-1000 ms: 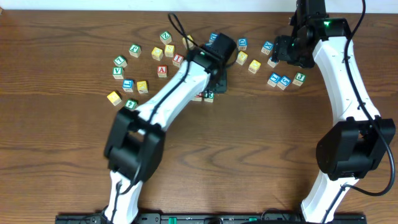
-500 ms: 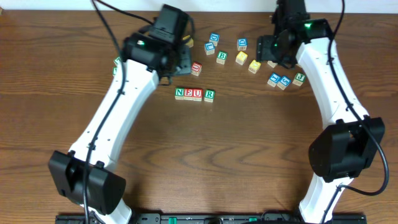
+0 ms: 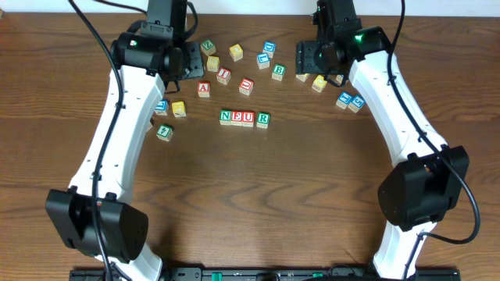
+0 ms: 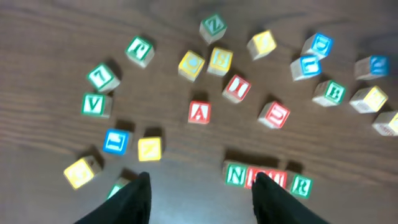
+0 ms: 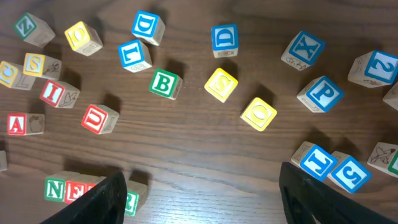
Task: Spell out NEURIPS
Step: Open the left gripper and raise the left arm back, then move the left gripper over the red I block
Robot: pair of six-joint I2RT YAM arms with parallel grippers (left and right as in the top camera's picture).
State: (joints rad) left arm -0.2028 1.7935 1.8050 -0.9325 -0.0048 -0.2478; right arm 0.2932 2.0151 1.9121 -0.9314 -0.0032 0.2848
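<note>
Since a second ago the left arm has swung from the desk's (image 3: 312,195) middle up and to the left, uncovering the NEUR row (image 3: 244,118) of square wooden cubes. The left gripper (image 4: 202,186) and right gripper (image 5: 202,179) hang spread and empty. The blue P cube (image 5: 323,93) lies loose, far-right.

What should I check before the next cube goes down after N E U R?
1. The NEUR row reads N, E, U, R: ok.
2. The table is bare right of the R: ok.
3. The red I cube lies letter up: ok.
4. Finger room around it: cannot tell; a yellow cube sits close.
5. The left gripper is open, empty: ok.
6. The right gripper is open, empty: ok.
</note>
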